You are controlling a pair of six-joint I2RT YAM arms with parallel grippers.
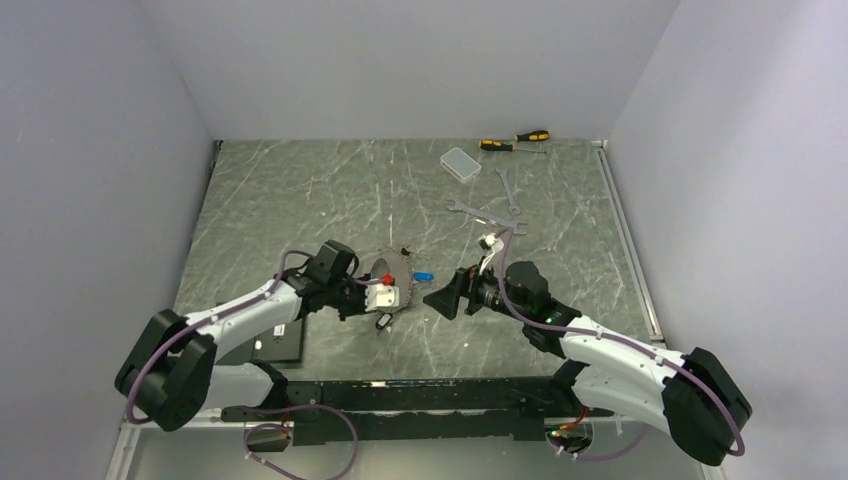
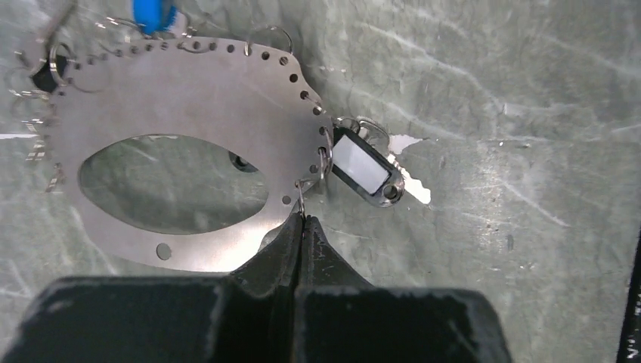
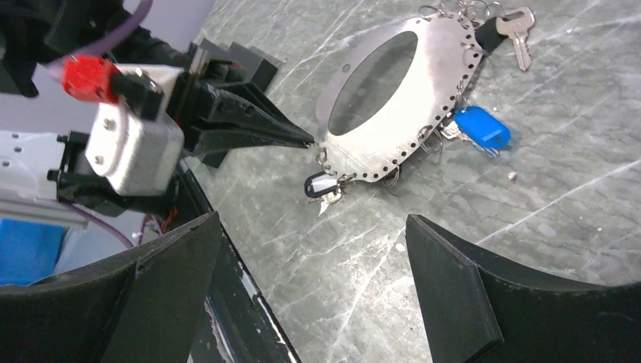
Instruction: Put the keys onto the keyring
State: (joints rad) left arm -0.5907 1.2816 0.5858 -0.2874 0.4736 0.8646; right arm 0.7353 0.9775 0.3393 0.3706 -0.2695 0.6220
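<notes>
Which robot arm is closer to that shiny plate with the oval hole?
The left. The left fingers are closed right against the plate at its rim, touching it. The right fingers stand open farther off, with bare table between them and the plate.

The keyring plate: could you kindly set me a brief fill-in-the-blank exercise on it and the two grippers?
The keyring plate has an ___ opening in its middle.
The left gripper is ___ at the plate's rim.
The right gripper stands ___, holding nothing.
The black-framed tag has a ___ insert.
Missing words: oval; shut; open; white.
</notes>
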